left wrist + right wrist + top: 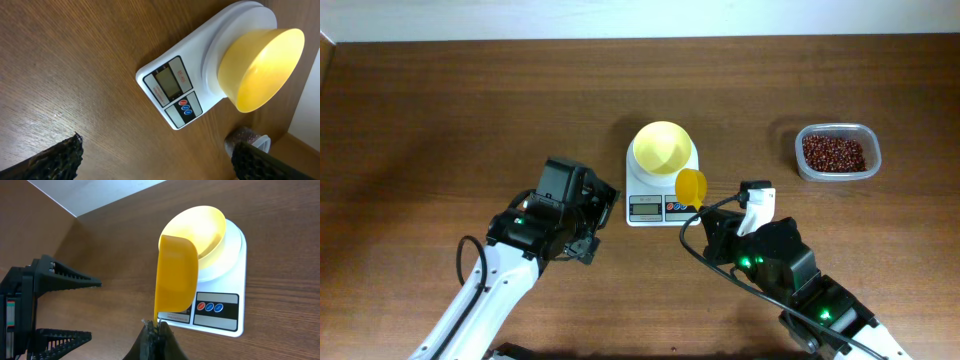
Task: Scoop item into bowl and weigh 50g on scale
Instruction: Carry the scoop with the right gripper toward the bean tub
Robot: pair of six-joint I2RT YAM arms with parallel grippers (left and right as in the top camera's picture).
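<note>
The pale yellow bowl [663, 147] stands on the white scale [645, 206] at the table's middle; it looks empty in the right wrist view [205, 227]. The bowl [262, 70] and the scale [172, 92] also show in the left wrist view. My right gripper [156, 328] is shut on the handle of the orange-yellow scoop [175, 275], held above the scale's display just in front of the bowl; the scoop [691, 185] shows overhead too. My left gripper [155, 162] is open and empty, left of the scale. The red-brown beans [834, 152] fill a clear tub at the far right.
The clear plastic tub [870, 160] stands right of the scale, near the table's right side. The left arm [545, 225] sits close to the scale's left edge. A pale wall edge runs along the table's back.
</note>
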